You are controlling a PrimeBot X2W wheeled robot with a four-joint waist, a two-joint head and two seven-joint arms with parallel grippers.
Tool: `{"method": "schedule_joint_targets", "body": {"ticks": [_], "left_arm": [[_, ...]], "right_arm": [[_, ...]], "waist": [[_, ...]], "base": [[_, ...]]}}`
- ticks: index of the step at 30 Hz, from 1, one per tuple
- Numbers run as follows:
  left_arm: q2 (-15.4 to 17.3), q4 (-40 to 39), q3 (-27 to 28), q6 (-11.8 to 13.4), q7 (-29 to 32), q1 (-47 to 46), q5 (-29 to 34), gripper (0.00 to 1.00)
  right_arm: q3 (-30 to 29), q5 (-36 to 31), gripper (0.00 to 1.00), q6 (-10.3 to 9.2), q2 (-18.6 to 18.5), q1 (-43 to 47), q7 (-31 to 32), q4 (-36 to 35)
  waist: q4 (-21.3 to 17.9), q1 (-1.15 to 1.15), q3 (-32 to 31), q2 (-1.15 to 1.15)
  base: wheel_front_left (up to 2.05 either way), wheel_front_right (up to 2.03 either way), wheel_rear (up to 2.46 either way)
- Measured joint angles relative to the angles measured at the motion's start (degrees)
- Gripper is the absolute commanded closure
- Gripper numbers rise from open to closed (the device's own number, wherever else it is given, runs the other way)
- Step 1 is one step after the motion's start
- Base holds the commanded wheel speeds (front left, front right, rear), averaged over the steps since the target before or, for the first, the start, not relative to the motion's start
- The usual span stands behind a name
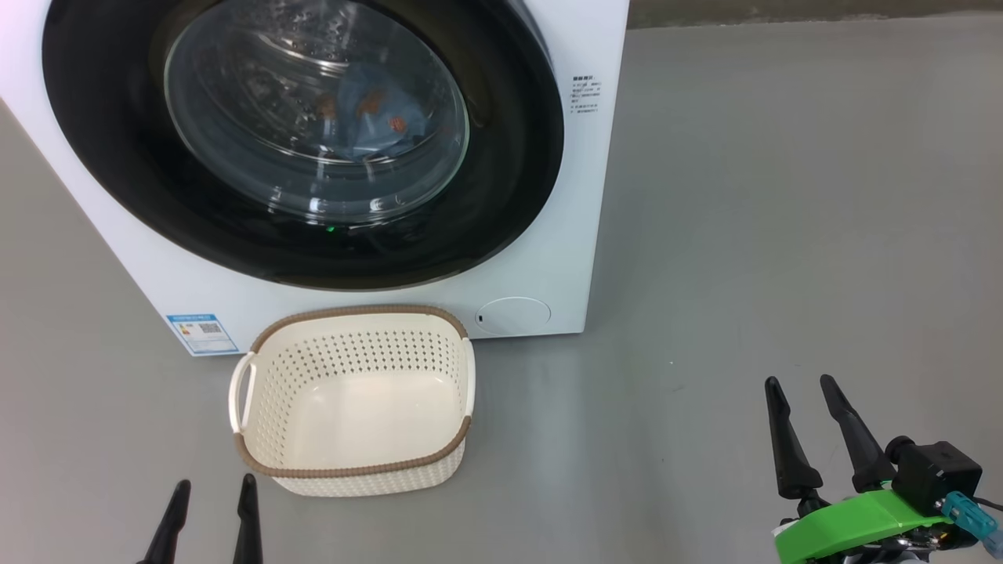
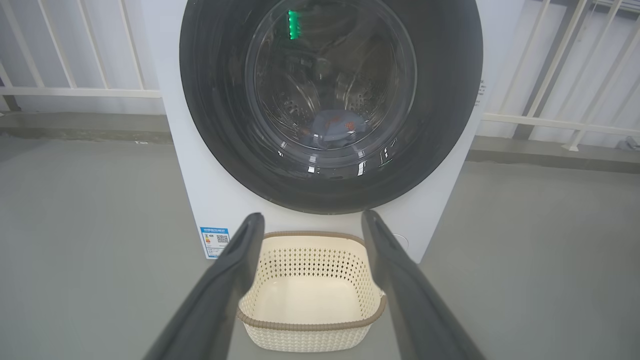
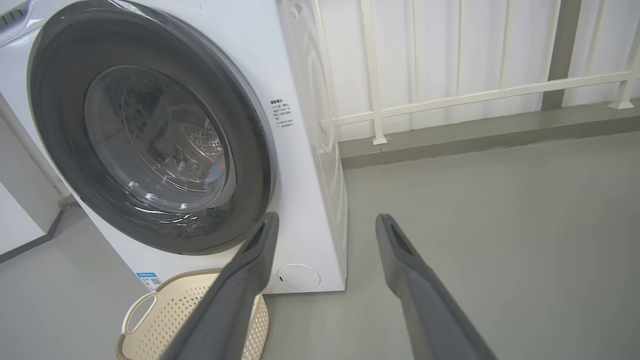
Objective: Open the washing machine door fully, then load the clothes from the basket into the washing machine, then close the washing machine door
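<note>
the only writing i can find is on the washing machine (image 1: 548, 258): a blue label (image 1: 202, 333) low on its left front corner with a code square, and a small block of dark print (image 1: 586, 95) near its right edge, both too fine for me to read, and i see no brand name. the washing machine door (image 1: 110, 157) lies shut flat against the front, and through its glass i see the clothes (image 1: 368, 106), blue fabric with orange-brown marks, low in the drum; i cannot tell how many pieces. the basket (image 1: 356, 312) stands on the grey floor (image 1: 783, 235) just in front of the machine, below the door, its bare bottom showing. my left gripper (image 1: 215, 484) hangs near the basket's near left corner with its fingers spread and nothing between them; in the left wrist view the basket sits framed between the two fingers. my right gripper (image 1: 802, 384) hangs well apart to the right, over bare floor, also spread and holding nothing. i count one machine, one door, one round flap (image 1: 513, 315), one label, one basket with two side handles, and two grippers of two dark fingers each.
</note>
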Motion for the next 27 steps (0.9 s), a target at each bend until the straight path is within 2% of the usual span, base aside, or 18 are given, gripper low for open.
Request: {"method": "schedule_joint_targets", "body": {"ticks": [9, 10, 16, 27], "left_arm": [[0.01, 0.01, 0.02, -0.56, 0.00, -0.04, 0.00, 0.00], [-0.04, 0.12, -0.02, -0.56, 0.01, 0.00, -0.01, 1.00], [-1.32, 3.50, -0.47, -0.48, 0.48, 0.15, -0.78, 1.00], [-1.31, 4.34, -0.38, -0.49, 2.26, 0.02, -7.84, 1.00]], "right_arm": [[0.25, 0.00, 0.00, 0.00, 0.00, 0.00, 0.00, -0.05], [0.26, -0.01, 1.00, 0.01, 0.01, 0.00, 0.00, 0.09], [0.19, 0.26, 1.00, 0.01, 0.44, 1.18, 0.21, 3.71], [-0.08, 7.26, 1.00, 0.01, 0.47, 1.22, 2.09, 3.76]], "waist": [[-0.07, 0.00, 0.37, 0.00], [-0.10, 0.00, 0.42, 0.00], [-0.11, 0.00, 0.41, 0.00], [-0.26, 0.01, 0.26, 0.00]], "base": [[0.00, 0.00, 0.00], [0.00, 0.00, 0.00], [0.00, 0.00, 0.00], [0.00, 0.00, 0.00]]}}
